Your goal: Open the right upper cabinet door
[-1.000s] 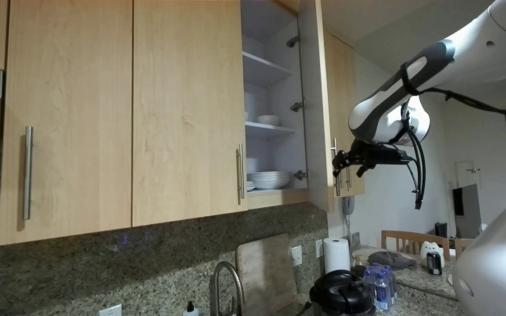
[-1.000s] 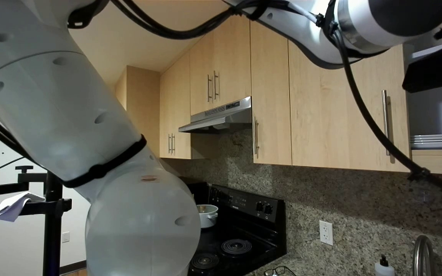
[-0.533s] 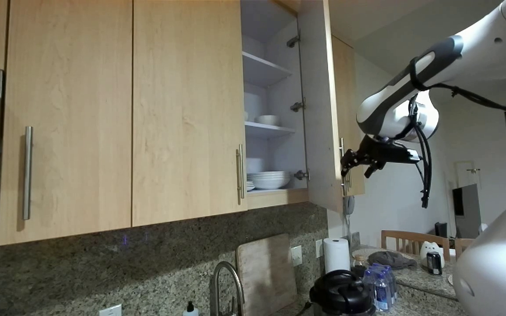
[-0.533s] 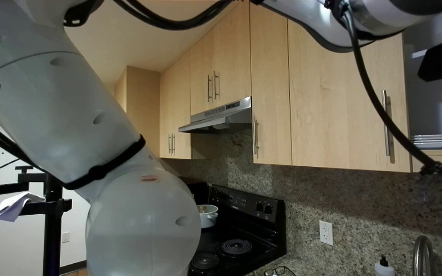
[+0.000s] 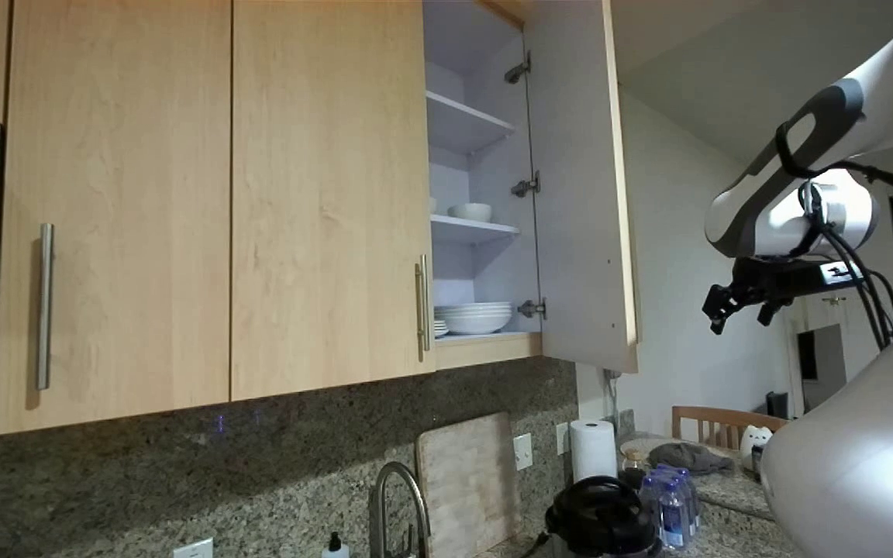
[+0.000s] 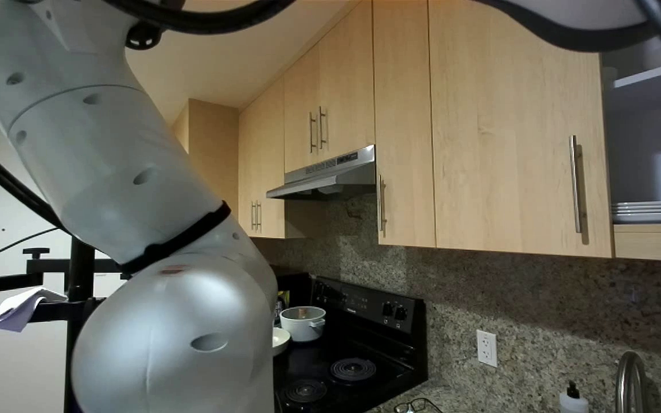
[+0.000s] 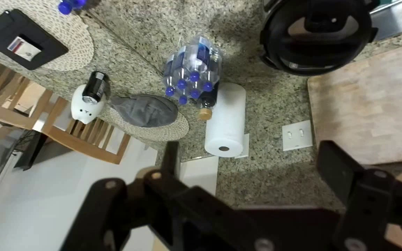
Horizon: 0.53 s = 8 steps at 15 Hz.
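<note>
Hold the open door [image 5: 580, 201] by its outer edge [image 5: 621, 186]: likely stiff, but easy to swing. See the tool [image 5: 740, 322] well apart, spread wide, holding nothing.

Wrist cam's just behind gripper [image 7: 250, 148], looks down btwn jaws at paper-towel roll [image 7: 226, 120]. In an exterior view, cam faces cabinet doors [image 5: 330, 194] frame-left of jaws. In an exterior view, robot arm [image 6: 124, 172] looms v. near (fills LH side). Both share faucet [image 6: 628, 376], lower than jaws.
</note>
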Available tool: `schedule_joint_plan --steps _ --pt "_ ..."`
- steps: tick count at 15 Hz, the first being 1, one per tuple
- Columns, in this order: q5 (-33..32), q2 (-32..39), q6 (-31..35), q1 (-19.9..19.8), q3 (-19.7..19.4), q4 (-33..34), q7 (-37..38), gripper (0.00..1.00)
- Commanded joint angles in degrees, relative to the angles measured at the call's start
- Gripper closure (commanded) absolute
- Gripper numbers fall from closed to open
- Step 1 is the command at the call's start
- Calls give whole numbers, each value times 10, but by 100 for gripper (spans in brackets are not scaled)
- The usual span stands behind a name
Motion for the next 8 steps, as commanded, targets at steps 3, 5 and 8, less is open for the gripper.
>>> schedule_joint_plan --steps 3,5,8 --pt "-50 6 -11 -25 41 -9 -17 0" --pt "-62 7 -25 -18 63 -12 -18 0" --pt "-86 -3 -48 -19 107 -17 -10 0"
